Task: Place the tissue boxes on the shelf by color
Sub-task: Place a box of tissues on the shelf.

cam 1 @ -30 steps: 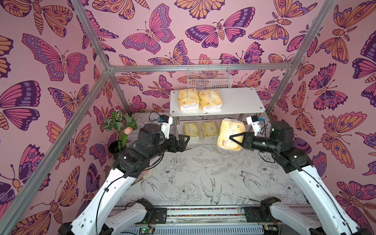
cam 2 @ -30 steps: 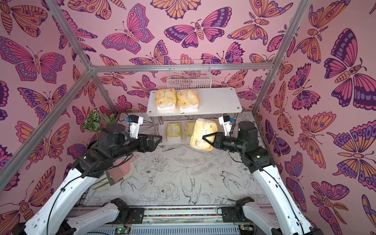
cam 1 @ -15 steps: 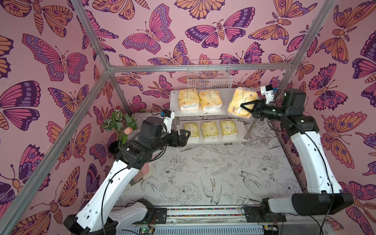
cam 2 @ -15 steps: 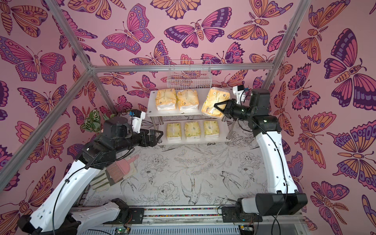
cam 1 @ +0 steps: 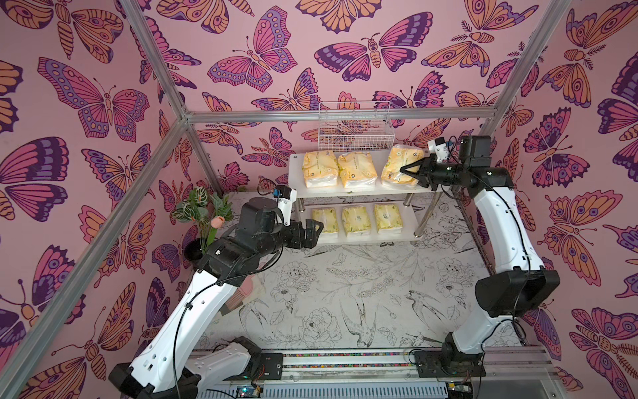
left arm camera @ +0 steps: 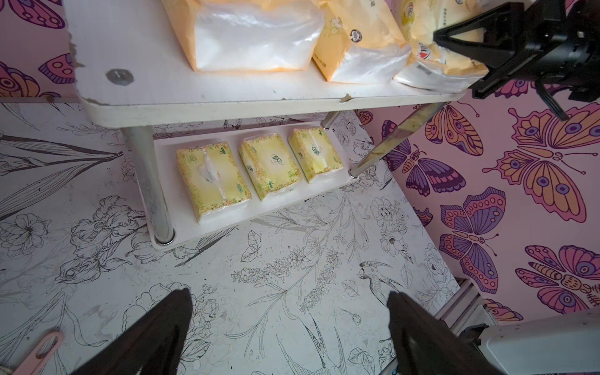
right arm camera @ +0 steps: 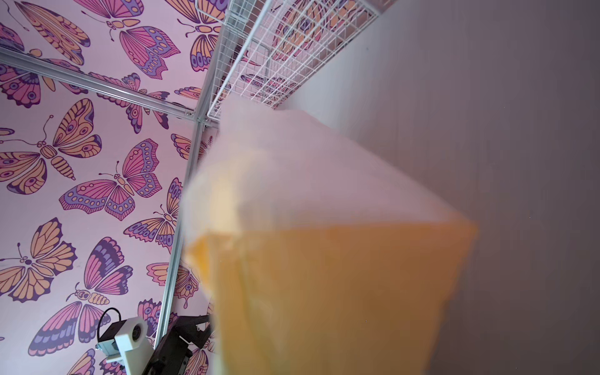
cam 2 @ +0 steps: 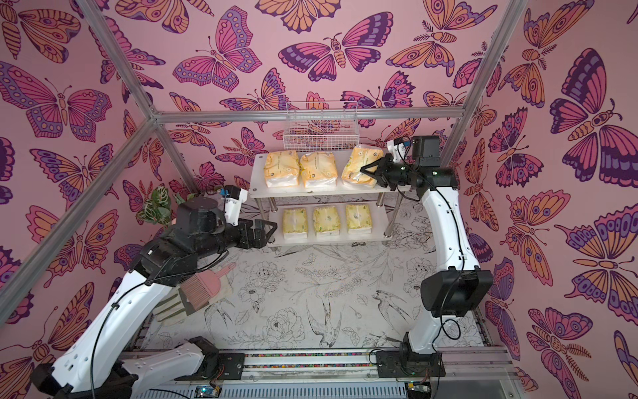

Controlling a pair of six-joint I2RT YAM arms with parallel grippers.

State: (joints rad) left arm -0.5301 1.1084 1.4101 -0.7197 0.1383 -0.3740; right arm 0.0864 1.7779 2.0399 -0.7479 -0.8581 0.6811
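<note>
The white two-tier shelf (cam 1: 296, 176) (cam 2: 257, 179) stands at the back of the table. Two orange-yellow tissue boxes (cam 1: 319, 169) (cam 1: 357, 169) lie on its top board. My right gripper (cam 1: 411, 171) (cam 2: 368, 171) is shut on a third orange-yellow tissue box (cam 1: 397, 165) (cam 2: 359, 165), held tilted at the right end of that board. This box fills the right wrist view (right arm camera: 324, 259) and hides the fingers. Three pale yellow tissue boxes (cam 1: 355, 221) (left arm camera: 269, 165) lie in a row on the lower board. My left gripper (cam 1: 316, 229) (left arm camera: 287, 295) is open and holds nothing, left of the lower board.
A white wire basket (cam 1: 355, 127) hangs on the wall right behind the top board. A potted plant (cam 1: 200, 210) stands at the back left. A pink brush (cam 2: 203, 283) and a glove lie under my left arm. Aluminium frame posts (cam 1: 514, 69) flank the shelf.
My right arm has lifted the orange-yellow box from in front of the lower board up to the right end of the top board. The left arm has barely moved.
</note>
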